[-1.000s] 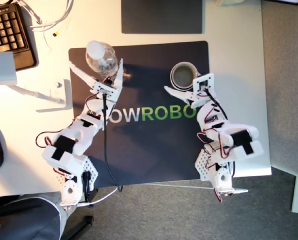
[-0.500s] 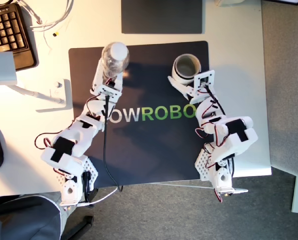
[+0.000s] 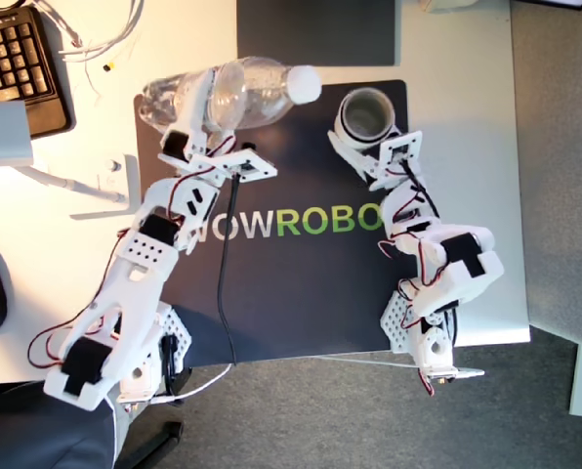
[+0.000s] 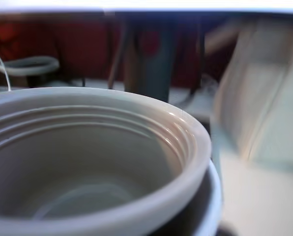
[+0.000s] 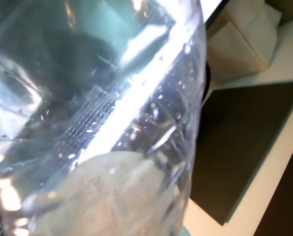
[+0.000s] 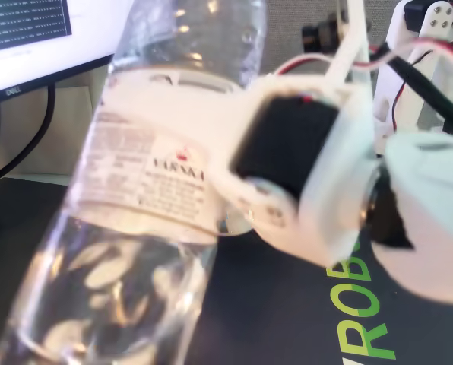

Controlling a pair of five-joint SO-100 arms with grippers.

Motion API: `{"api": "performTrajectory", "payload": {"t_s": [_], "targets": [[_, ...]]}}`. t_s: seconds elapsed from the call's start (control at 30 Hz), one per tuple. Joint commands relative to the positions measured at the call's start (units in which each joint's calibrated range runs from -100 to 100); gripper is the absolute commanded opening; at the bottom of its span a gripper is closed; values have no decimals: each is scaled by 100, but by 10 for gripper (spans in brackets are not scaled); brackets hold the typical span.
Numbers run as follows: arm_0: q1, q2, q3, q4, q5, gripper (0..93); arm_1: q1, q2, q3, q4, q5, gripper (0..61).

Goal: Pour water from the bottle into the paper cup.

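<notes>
In the first wrist view the bottle (image 5: 87, 123) fills nearly the whole frame, pressed right up against the camera, its clear wall beaded with droplets; my first end effector (image 3: 205, 125) is clamped around the bottle's body. In the exterior view that bottle (image 3: 228, 93) lies tipped almost level in the upper left of the frame, held off the dark mat (image 3: 301, 293), its white cap (image 3: 305, 84) pointing toward the exterior view's right and stopping just beside the paper cup (image 3: 367, 115), apart from it. The other view shows the label band (image 6: 147, 167) against the white end effector housing, with the water (image 6: 105, 304) showing only as pale glints in the lower part of the bottle. In the second wrist view the paper cup (image 4: 92, 162) sits directly at the camera, its ribbed grey inside open to view; my second end effector (image 3: 361, 149) holds it at the near wall, upper right of centre in the exterior view, tilted slightly. Farther back on the table (image 3: 457, 88), a keyboard (image 3: 18, 68) occupies the exterior view's upper left corner.
</notes>
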Motion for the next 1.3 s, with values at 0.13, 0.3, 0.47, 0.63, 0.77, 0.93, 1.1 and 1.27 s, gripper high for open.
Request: {"api": "performTrajectory", "payload": {"t_s": [0.13, 0.3, 0.47, 0.63, 0.77, 0.93, 1.1, 1.27], "targets": [[-66, -838, -2187, 1816, -713, 0, -384, -192, -1194, -1227, 645, 85], [-106, -621, -2977, 2809, -1206, 0, -599, 366, -1194, -1521, 840, 85], [-40, -447, -3341, 3445, -1709, 0, -695, 718, -1203, -1733, 869, 85], [-14, -100, -3695, 4561, -2447, 0, -742, 787, -1376, -1758, 923, 85], [-145, 282, -3750, 4993, -2667, 0, -742, 796, -1376, -1758, 928, 85], [-132, 786, -4640, 5335, -2642, 0, -730, 890, -1167, -1839, 899, 85], [-132, 899, -5503, 5416, -2462, 0, -635, 1268, -367, -1978, 884, 85], [-158, 856, -5967, 5490, -2383, 0, -635, 1689, -194, -2280, 869, 84]]}}
